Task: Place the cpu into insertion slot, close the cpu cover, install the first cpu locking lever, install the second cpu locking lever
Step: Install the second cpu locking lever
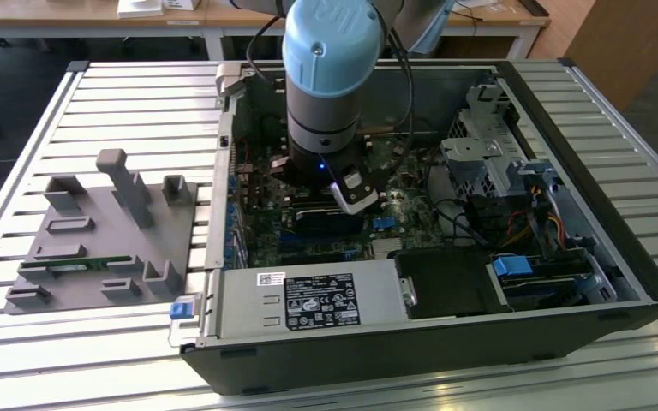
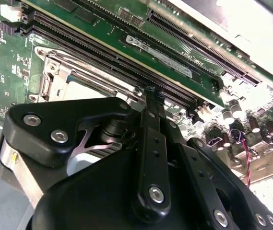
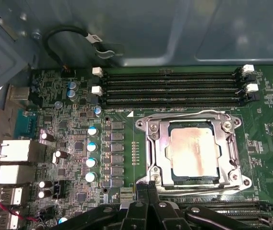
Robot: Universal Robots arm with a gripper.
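In the first wrist view the cpu (image 3: 194,153), a square chip with a dull metal top, lies flat in the insertion slot (image 3: 168,160) on the green board. The silvery cpu cover (image 3: 156,143) is down around it, its window framing the chip. A thin wire lever (image 3: 189,114) runs along the cover's far edge and another down one side (image 3: 233,143). My gripper (image 3: 146,190) is shut, with nothing visible between its black fingers, and its tip is at a corner of the cover. The second wrist view shows the same shut gripper (image 2: 151,94) beside the cover (image 2: 64,79).
The arm reaches down into an open computer case (image 1: 603,257) on a slatted table. Long black memory slots (image 3: 170,88) run beside the socket. A power supply (image 1: 312,300) and a drive cage (image 1: 478,145) flank the board. A grey fixture (image 1: 100,231) sits at the exterior view's left.
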